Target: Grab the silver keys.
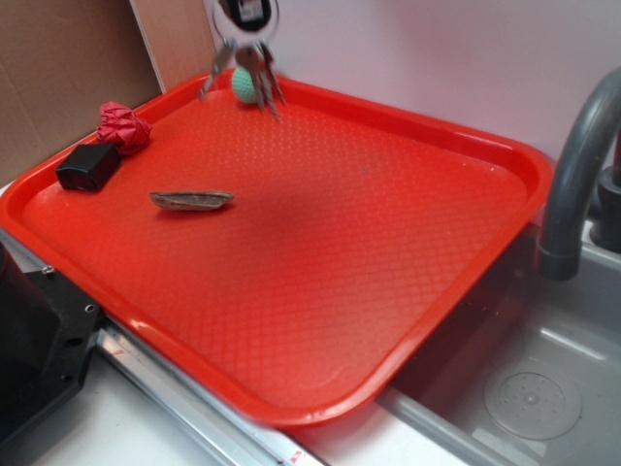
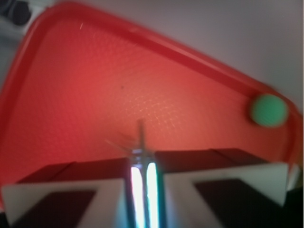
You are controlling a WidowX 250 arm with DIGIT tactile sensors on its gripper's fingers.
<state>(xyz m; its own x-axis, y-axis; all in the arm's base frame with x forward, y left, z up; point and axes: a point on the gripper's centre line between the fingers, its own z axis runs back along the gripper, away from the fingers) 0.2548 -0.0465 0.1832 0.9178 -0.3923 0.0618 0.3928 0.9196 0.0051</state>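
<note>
The silver keys [image 1: 248,66] hang in the air above the far edge of the red tray [image 1: 524,167], dangling from a thin wire ring. My gripper [image 1: 245,12] is at the top of the exterior view, shut on that ring. In the wrist view the gripper [image 2: 141,164] has its two jaws pressed nearly together on a thin metal piece. The blurred silver keys [image 2: 139,138] stick out past them over the red tray [image 2: 85,95].
On the tray lie a grey-brown folded strip [image 1: 191,200], a black box [image 1: 89,167], a crumpled red cloth [image 1: 124,126] and a green ball [image 1: 244,86] [image 2: 269,110] at the far rim. A grey faucet [image 1: 574,165] and a sink [image 1: 543,388] are at the right.
</note>
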